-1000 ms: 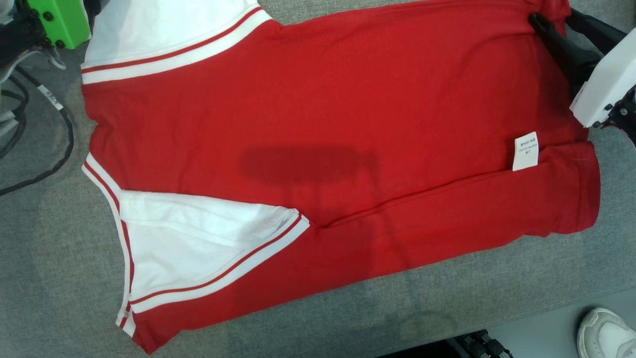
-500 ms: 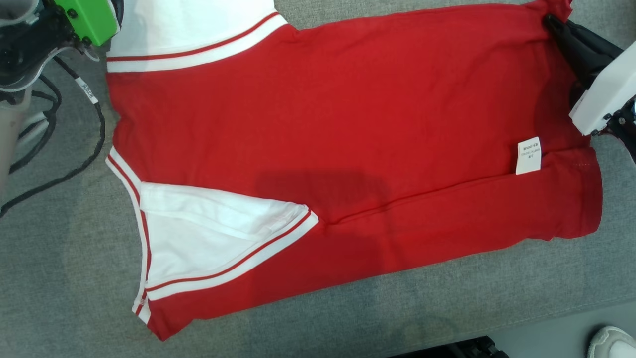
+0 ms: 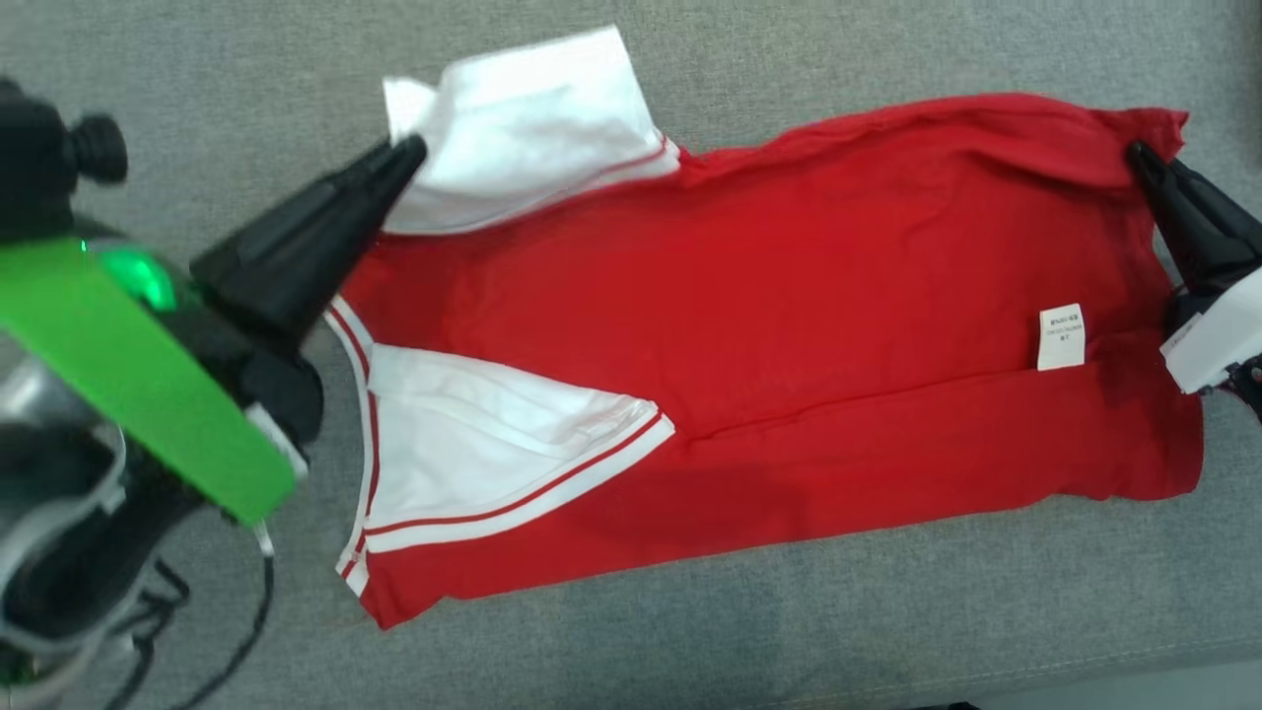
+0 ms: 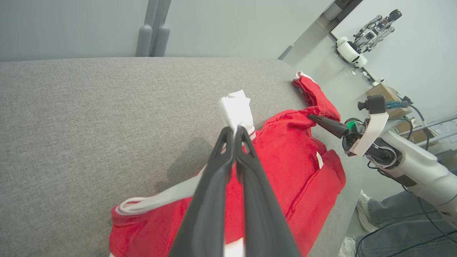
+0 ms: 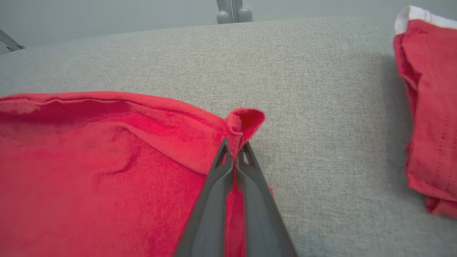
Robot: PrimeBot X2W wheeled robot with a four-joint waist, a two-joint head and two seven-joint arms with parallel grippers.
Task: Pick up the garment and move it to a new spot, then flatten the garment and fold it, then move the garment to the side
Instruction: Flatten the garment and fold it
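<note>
I see the red-and-white shirt (image 3: 789, 325) lying spread on the grey cushion (image 3: 887, 611). My left gripper (image 3: 412, 150) is clamped on its white sleeve (image 3: 523, 128), and my right gripper (image 5: 234, 144) is pinched tight on the red hem corner (image 5: 246, 121).

Red garment (image 3: 789, 325) with white, red-striped sleeves (image 3: 473, 444) lies spread on the grey worktop (image 3: 887, 631) — near edge folded over, far corners raised, white label (image 3: 1062, 337) showing.
</note>
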